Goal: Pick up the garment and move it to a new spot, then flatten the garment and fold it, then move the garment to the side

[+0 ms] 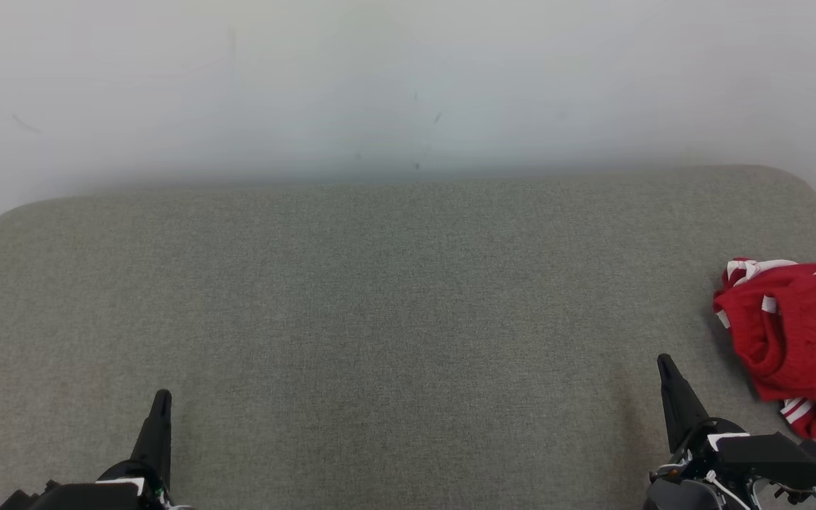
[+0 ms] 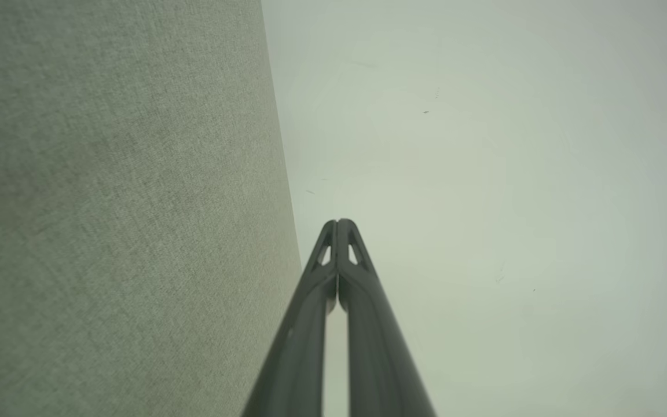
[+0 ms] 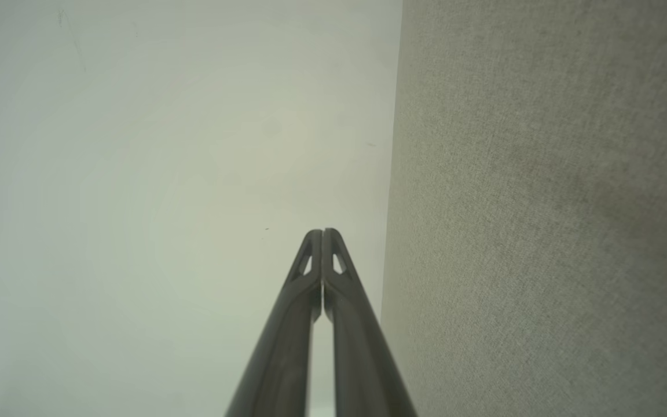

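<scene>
Surface: a wide padded top (image 1: 380, 319) covered in grey-green woven cloth, with both far corners rounded. The weave is plain and shows faint darker patches toward the near side.
Room: a pale off-white wall (image 1: 408, 85) rises directly behind the far edge of the padded top. It carries a few thin scuffs and small dark specks.
Task item: the garment (image 1: 797, 340), red with white stripes, lies crumpled on the padded top at the robot's far right. It is bunched rather than flat and is partly cut off by the edge of the head view.
Left tool: the left gripper (image 1: 161, 395) sits low at the near left over the cloth. Its fingers are pressed together to one point with nothing between them, and it is well apart from the garment.
Right tool: the right gripper (image 1: 663, 361) sits at the near right, its fingers also tip to tip and gripping nothing. It is near the garment's near-left edge but not touching it.
Left wrist view: cloth fills the left side and wall the right, and they meet just left of the closed fingers.
Right wrist view: wall is on the left and cloth on the right.
</scene>
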You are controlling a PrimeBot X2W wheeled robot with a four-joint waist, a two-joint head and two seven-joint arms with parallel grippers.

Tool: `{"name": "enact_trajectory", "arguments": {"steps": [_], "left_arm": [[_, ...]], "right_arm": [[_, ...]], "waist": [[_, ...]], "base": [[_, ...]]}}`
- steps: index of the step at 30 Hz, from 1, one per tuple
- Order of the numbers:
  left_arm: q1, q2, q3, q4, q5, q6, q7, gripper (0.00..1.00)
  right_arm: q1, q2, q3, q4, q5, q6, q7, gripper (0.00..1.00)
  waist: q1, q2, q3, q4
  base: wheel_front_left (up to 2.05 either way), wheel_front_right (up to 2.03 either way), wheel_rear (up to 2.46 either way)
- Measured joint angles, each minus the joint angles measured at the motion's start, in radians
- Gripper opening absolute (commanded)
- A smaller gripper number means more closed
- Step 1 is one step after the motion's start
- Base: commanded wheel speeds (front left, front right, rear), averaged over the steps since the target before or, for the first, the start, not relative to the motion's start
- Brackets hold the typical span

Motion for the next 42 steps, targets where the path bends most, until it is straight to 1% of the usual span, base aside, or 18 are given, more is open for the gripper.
{"name": "enact_trajectory", "arguments": {"steps": [42], "left_arm": [[0.0,0.0,0.0,0.0,0.0,0.0,0.0,0.0]], "right_arm": [[0.0,0.0,0.0,0.0,0.0,0.0,0.0,0.0]], "waist": [[0.0,0.0,0.0,0.0]], "base": [[0.0,0.0,0.0]]}}
